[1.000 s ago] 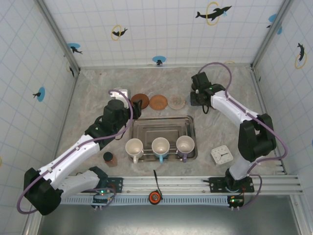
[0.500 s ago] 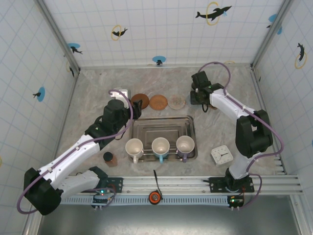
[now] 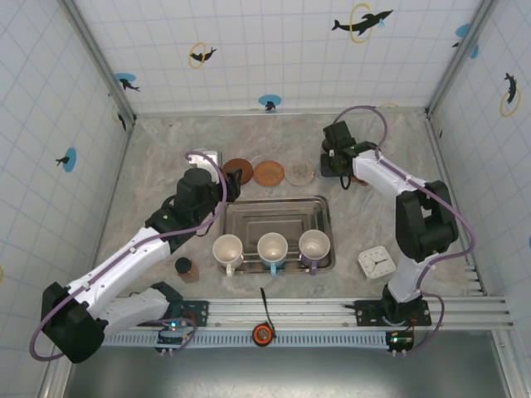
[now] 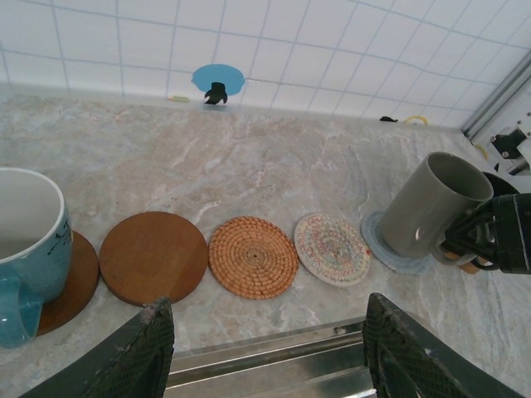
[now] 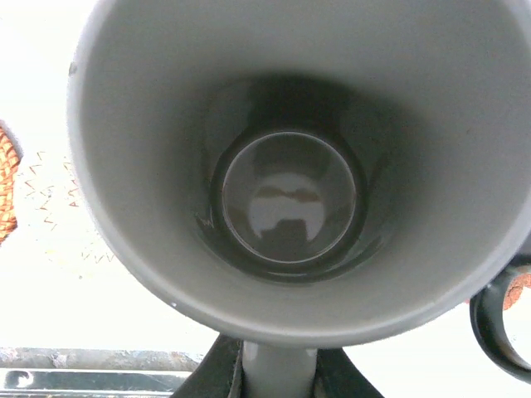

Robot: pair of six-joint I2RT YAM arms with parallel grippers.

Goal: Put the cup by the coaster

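Six mugs show: three pale mugs [image 3: 272, 247] in the steel tray [image 3: 278, 212], one teal-and-white mug [image 4: 25, 232] on a brown round coaster [image 4: 73, 282], a black mug, and the grey ceramic cup [image 4: 431, 207], tilted on the blue-grey round coaster [image 4: 383, 251] at one o'clock from the tray. Six coasters [image 4: 253, 257] line up at the tray's twelve o'clock. The right gripper [image 4: 466, 242] is clamped on the cup's handle; the left gripper [image 4: 265, 352] hangs half-spread, empty.

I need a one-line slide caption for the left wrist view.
Right pincer holds a tilted grey mug at the blue-grey coaster.
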